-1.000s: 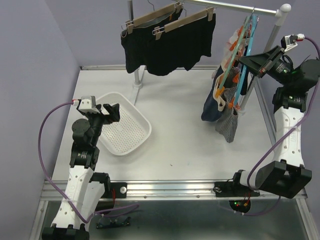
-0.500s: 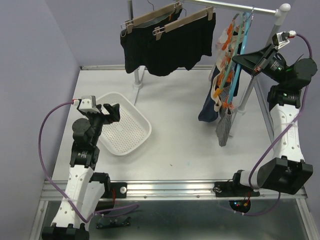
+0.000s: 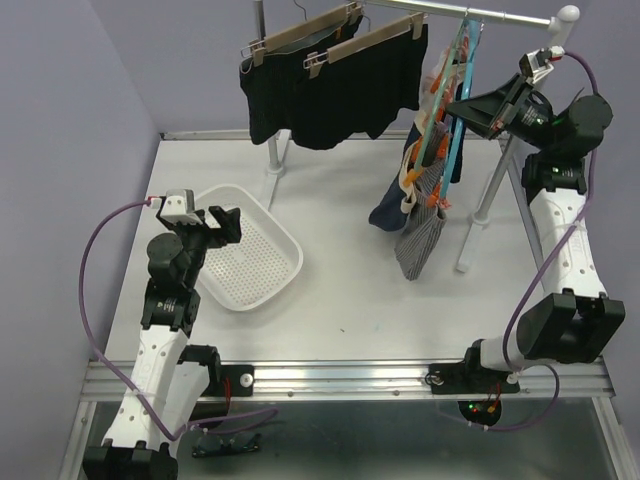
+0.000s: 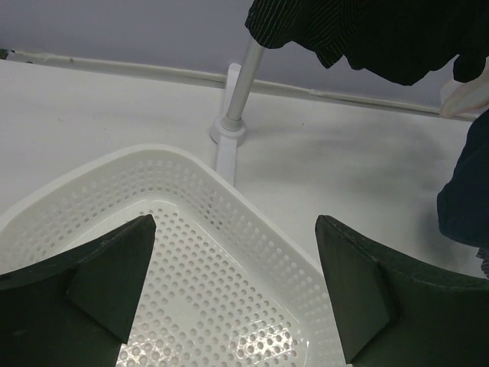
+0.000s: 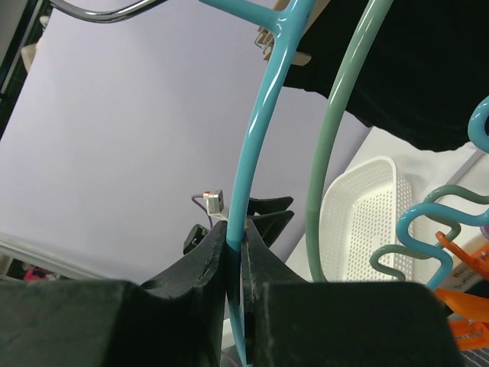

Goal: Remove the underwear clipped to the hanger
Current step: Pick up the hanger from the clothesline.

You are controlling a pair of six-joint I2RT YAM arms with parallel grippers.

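Note:
A blue and green clip hanger [image 3: 457, 75] hangs from the rail [image 3: 500, 17] at the back right. Small underwear pieces dangle from its orange clips: a white-pink one [image 3: 411, 180], a navy one [image 3: 388, 212] and a grey-striped one [image 3: 418, 243]. My right gripper [image 3: 463, 108] is shut on the hanger's blue bar [image 5: 260, 130], which runs up between the pressed fingers [image 5: 206, 260]. Two black shorts [image 3: 335, 92] hang from wooden clip hangers farther left. My left gripper [image 3: 222, 226] stands open and holds nothing over the white basket [image 3: 285, 275], whose perforated floor [image 4: 191, 252] shows between its fingers.
The rack's left pole [image 3: 273, 150] and its foot [image 4: 227, 130] stand just behind the basket. The right pole [image 3: 488, 190] rises close to my right arm. Purple walls close the back and left sides.
My right gripper has slid the blue hanger leftward along the rail, and the small garments have swung left with it. The left arm has not moved.

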